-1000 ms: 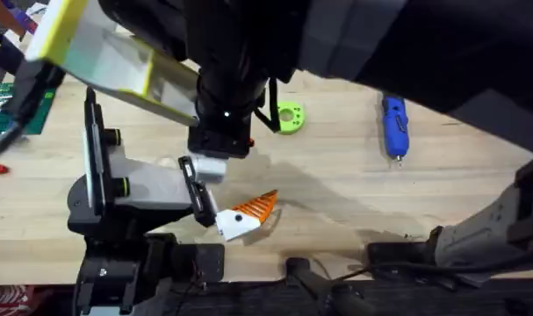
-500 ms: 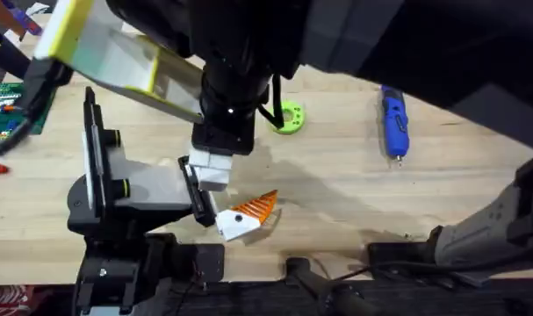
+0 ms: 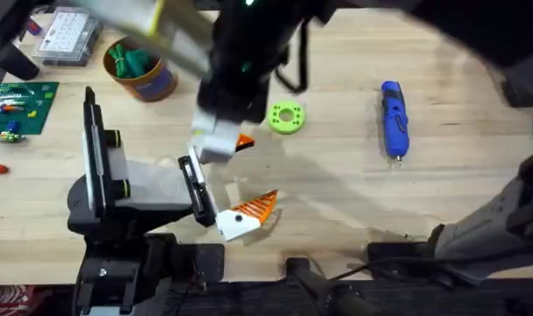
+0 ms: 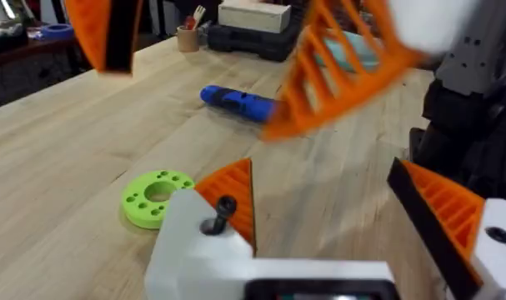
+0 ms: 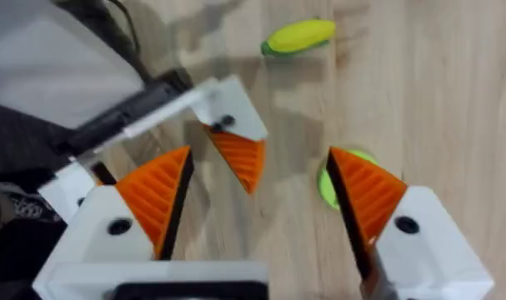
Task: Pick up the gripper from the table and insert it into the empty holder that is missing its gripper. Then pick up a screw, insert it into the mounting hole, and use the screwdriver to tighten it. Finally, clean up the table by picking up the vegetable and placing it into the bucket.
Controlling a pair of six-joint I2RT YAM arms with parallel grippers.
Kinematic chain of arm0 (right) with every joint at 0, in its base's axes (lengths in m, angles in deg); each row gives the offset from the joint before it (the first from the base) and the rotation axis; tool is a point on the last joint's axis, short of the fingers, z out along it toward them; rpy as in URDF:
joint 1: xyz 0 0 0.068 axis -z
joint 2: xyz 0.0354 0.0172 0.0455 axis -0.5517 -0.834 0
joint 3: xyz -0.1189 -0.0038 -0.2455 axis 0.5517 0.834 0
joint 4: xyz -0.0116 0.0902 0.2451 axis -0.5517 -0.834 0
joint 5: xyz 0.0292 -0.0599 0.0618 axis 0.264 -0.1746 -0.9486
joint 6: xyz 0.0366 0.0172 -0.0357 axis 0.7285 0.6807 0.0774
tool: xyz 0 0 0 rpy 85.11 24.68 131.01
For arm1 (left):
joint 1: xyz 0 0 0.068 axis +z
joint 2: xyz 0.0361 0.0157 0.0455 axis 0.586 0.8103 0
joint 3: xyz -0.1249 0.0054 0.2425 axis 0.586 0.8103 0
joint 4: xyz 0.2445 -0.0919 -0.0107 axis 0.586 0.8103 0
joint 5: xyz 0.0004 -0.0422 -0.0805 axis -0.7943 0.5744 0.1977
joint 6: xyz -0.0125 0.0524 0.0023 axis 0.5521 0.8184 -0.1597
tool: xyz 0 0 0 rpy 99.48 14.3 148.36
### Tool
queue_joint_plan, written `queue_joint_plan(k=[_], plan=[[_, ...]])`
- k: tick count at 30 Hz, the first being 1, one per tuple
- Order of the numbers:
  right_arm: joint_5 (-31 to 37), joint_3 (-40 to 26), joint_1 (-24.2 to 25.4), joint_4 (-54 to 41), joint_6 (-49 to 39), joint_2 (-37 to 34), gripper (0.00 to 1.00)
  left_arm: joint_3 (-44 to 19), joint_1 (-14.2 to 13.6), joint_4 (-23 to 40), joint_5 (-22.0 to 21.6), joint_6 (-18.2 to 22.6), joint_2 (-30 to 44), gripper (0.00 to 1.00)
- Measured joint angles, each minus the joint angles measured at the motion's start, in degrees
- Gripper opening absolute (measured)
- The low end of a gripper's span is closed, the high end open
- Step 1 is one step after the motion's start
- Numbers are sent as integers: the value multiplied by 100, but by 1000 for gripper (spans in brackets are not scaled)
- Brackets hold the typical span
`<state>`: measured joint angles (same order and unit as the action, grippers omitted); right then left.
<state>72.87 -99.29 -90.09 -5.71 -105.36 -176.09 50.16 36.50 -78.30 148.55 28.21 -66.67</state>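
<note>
My left gripper rests low on the table, open. In the left wrist view the white, orange-tipped gripper piece sits in its holder, with a black screw standing out of the mounting hole. My right gripper hovers open just beyond it, holding nothing. The right wrist view shows that same piece below its spread fingers. The blue screwdriver lies at the right. The bucket stands at the far left with something green inside. A yellow vegetable lies on the wood.
A lime-green ring with holes lies mid-table, close beyond the grippers. A clear screw box and a green circuit board sit at the far left. The right arm crosses dark and blurred above the table's middle.
The right arm has lifted and drawn its gripper away from the left gripper toward the far side, uncovering the bucket and screw box. The left arm has not moved.
</note>
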Motion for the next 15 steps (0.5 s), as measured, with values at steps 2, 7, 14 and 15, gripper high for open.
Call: queue_joint_plan(k=[2, 7, 14, 15], plan=[[17, -169, 243, -140, 84, 0, 996, 0, 0, 0, 0, 0, 1, 986], [38, -638, 931, -450, 388, 2, 996, 0, 0, 0, 0, 0, 2, 986], [40, -1038, 1750, -778, 759, 2, 997, 0, 0, 0, 0, -1, 0, 986], [38, -1046, 1858, -795, 807, 2, 997, 0, 0, 0, 0, 0, 0, 986]])
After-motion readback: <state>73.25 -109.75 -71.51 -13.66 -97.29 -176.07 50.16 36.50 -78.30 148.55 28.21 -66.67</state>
